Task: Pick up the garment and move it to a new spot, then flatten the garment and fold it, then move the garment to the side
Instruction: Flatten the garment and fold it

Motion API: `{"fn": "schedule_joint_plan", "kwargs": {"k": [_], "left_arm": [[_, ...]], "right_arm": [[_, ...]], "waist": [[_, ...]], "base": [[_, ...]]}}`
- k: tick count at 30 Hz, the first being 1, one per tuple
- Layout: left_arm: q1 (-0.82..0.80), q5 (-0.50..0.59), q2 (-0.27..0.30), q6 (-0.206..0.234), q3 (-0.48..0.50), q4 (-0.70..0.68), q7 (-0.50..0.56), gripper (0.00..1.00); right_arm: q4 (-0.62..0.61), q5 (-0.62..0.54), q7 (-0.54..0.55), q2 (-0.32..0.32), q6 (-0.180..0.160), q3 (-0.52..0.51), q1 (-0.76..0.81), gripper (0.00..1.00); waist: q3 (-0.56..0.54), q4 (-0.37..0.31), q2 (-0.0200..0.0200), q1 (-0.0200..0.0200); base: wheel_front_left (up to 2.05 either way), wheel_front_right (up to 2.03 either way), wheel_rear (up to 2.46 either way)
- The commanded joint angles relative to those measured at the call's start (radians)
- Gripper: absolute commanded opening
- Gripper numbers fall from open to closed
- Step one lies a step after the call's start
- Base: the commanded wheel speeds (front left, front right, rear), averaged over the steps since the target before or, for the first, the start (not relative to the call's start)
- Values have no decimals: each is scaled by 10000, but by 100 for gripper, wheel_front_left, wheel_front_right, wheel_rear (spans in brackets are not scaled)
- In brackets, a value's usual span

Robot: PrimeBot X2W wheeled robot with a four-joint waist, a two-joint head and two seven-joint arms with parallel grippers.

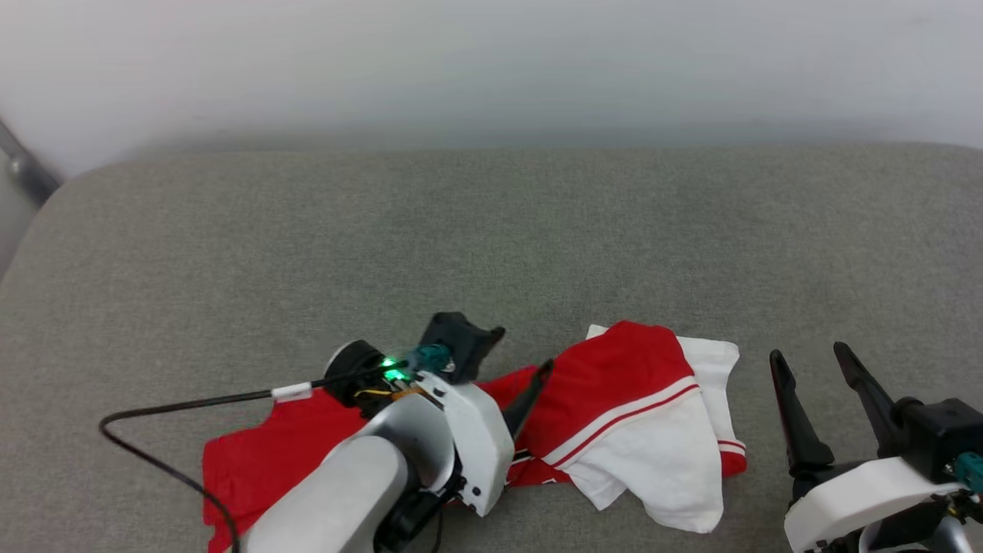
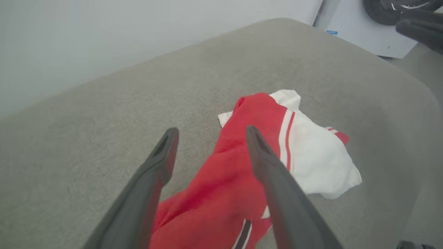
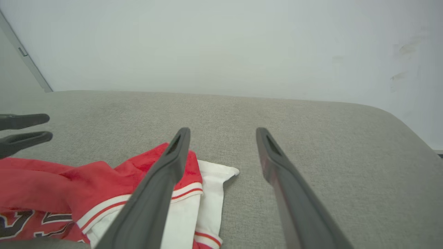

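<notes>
The left gripper's (image 2: pixel 211 133) two long dark fingers stand well apart with nothing clamped between them. They hang over the red middle of the garment, and whether their tips touch the cloth cannot be told. The right gripper's (image 3: pixel 223 133) two fingers are likewise spread wide and empty, poised over bare cushion just beside the garment's white sleeve.

There is one garment, a crumpled red jersey shirt (image 1: pixel 614 369) with short white sleeves and red-and-white striped trim. It lies in a rumpled band along the near edge of the surface. Its red body stretches under the left arm, and its white sleeves are bunched at the end nearer the right gripper (image 1: pixel 808 355). The right wrist view shows part of some black, white-outlined lettering (image 3: pixel 20 221) on the red chest.

One thin black cable (image 1: pixel 192 403) with a white tag loops out from the left arm over the surface.

The garment rests on a wide grey woven cushion (image 1: pixel 491 230) with rounded corners. A plain white wall (image 1: pixel 491 61) rises behind it, and a grey metal strip (image 1: pixel 23 169) runs aslant at the far left.
</notes>
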Motion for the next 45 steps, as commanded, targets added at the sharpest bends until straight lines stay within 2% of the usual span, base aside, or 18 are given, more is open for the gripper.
{"fn": "schedule_joint_plan", "kwargs": {"k": [1,4,7,11,15,16,18,23,27,30,34,39,42,45], "left_arm": [[-219,3,-58,-258,-257,130,345,100],[-573,-33,-124,-868,-911,317,1234,100],[-832,-151,-130,-1230,-1568,413,2113,100],[-1122,-382,48,-1417,-2289,586,3145,100],[-1440,-548,197,-1476,-2711,937,3744,99],[-1495,-631,199,-1475,-2747,1060,3808,62],[-1650,-672,215,-1483,-2855,1257,3796,0],[-1832,-805,112,-1502,-2871,1346,3124,0],[-1863,-933,83,-1402,-2460,1022,2221,0],[-1545,-1341,91,-1035,-1775,650,1480,0],[-1072,-1989,379,-220,-633,440,680,0],[-199,-3169,770,702,1010,1038,-177,0],[375,-3934,814,922,1772,1666,-509,0],[928,-4543,768,875,2196,2199,-617,0]], "right_arm": [[-7,-3,-70,11,-3,-12,-172,100],[75,56,-116,13,-3,-2,-265,100],[168,143,-162,13,-3,36,-344,100],[284,261,-235,13,-3,111,-399,100],[377,359,-332,13,-3,86,-469,100],[395,372,-352,13,-3,106,-493,100],[440,432,-406,13,-3,119,-514,100],[590,543,-460,13,-3,5,-480,100],[724,597,-381,13,-3,-41,-366,100],[742,632,-287,12,-3,-50,-289,100],[665,610,-127,16,-3,-71,-239,100],[505,538,26,13,-3,-95,-316,100],[472,487,98,12,-3,-105,-383,100],[463,479,121,12,-3,-139,-415,100]], "waist": [[295,-219,0,-1],[474,-365,0,-1],[618,-508,0,-1],[784,-716,0,-1],[992,-879,0,-1],[1042,-919,0,-1],[1121,-987,0,-1],[1092,-979,0,-1],[820,-794,0,-1],[608,-614,0,-1],[534,-381,0,-1],[757,-221,0,-1],[889,-203,0,-1],[963,-203,0,-1]], "base": [[0,0,0],[0,0,0],[0,0,0],[0,0,0],[0,0,0],[0,0,0],[0,0,0],[0,0,0],[0,0,0],[0,0,0],[0,0,0],[0,0,0],[0,0,0],[0,0,0]]}}
